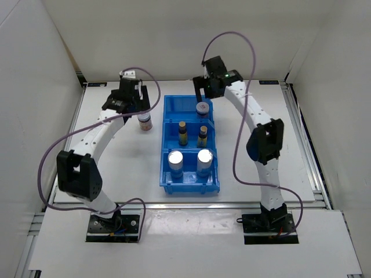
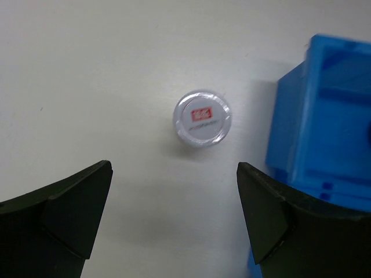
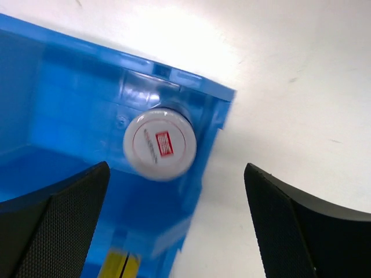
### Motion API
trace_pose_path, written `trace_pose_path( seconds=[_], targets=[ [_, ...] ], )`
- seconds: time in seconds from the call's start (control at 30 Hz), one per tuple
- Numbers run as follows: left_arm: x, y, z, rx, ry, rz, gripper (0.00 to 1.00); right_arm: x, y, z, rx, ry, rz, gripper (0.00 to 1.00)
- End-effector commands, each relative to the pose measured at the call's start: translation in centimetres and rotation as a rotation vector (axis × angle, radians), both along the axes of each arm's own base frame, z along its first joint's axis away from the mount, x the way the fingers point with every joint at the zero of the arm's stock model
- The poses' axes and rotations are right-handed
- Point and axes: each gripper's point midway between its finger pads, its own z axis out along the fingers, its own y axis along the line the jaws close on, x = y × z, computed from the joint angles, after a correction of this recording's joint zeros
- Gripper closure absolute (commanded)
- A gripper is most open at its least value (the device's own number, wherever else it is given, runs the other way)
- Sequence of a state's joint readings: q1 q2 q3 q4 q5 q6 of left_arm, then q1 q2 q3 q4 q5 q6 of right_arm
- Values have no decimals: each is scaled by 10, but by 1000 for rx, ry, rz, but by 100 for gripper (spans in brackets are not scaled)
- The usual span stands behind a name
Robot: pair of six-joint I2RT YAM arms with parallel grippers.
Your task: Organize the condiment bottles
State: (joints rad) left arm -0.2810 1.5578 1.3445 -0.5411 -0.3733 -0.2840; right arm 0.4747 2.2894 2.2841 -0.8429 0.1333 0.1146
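One white-lidded jar [image 1: 145, 121] stands upright on the table [image 1: 116, 174], just left of the blue bin [image 1: 164, 156] and not touching it. Your left gripper [image 1: 132, 97] hangs over it. In the left wrist view the jar [image 2: 202, 117] sits ahead of the gripper [image 2: 174, 168], in line with the gap. The jaws are spread wide with nothing in them.

The second jar [image 1: 202, 108] is in the bin's far compartment, at its right side. In the right wrist view it [image 3: 160, 144] sits beyond your right gripper [image 3: 177, 168], jaws wide apart and clear of it.

The wrist views show the red mark on each lid. Only the top view shows the two brown bottles [image 1: 182, 133] in the middle compartment and the two silver-topped cylinders [image 1: 175, 159] in the near one.
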Motion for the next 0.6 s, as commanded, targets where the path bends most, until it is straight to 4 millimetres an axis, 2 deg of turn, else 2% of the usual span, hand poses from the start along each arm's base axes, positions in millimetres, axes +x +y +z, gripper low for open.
trace_pose_path(
  seconds=[0.0, 0.03, 0.07, 0.13, 0.17, 0.2, 0.23, 0.27, 0.3, 0.33, 0.37, 0.43, 0.47, 0.53, 0.57],
  targets=[
    [32, -20, 21, -71, -38, -129, 1, -17, -20, 137, 66, -253, -26, 0],
    [38, -19, 15, -82, -23, -134, 1, -24, -24, 143, 69, -259, -26, 0],
    [43, -22, -5, -98, 28, -151, 1, -41, -33, 150, 65, -252, -26, 0],
    [53, -25, -11, -106, 44, -141, 1, -58, -40, 155, 80, -242, -43, 0],
    [56, -24, -28, -103, 77, -126, 1, -73, -48, 172, 101, -268, -50, 0],
    [60, -23, -31, -112, 83, -126, 1, -82, -52, 174, 107, -265, -56, 0],
    [63, -23, -38, -110, 97, -125, 1, -94, -56, 158, 91, -223, -49, 0],
    [65, -30, -56, -126, 144, -147, 1, -108, -63, 172, 112, -247, -56, 0],
    [68, -27, -61, -133, 151, -144, 1, -115, -67, 172, 112, -246, -56, 0],
    [68, -29, -69, -136, 171, -149, 1, -124, -74, 159, 92, -218, -76, 0],
    [73, -32, -81, -140, 192, -154, 1, -136, -82, 168, 98, -244, -84, 0],
    [78, -37, -86, -156, 200, -171, 1, -141, -93, 173, 89, -286, -114, 0],
    [77, -39, -99, -161, 227, -176, 1, -149, -100, 172, 80, -291, -125, 0],
    [80, -36, -103, -176, 234, -166, 1, -152, -104, 178, 83, -315, -136, 0],
    [80, -37, -109, -181, 245, -158, 5, -154, -107, 183, 84, -329, -143, 0]
  ],
)
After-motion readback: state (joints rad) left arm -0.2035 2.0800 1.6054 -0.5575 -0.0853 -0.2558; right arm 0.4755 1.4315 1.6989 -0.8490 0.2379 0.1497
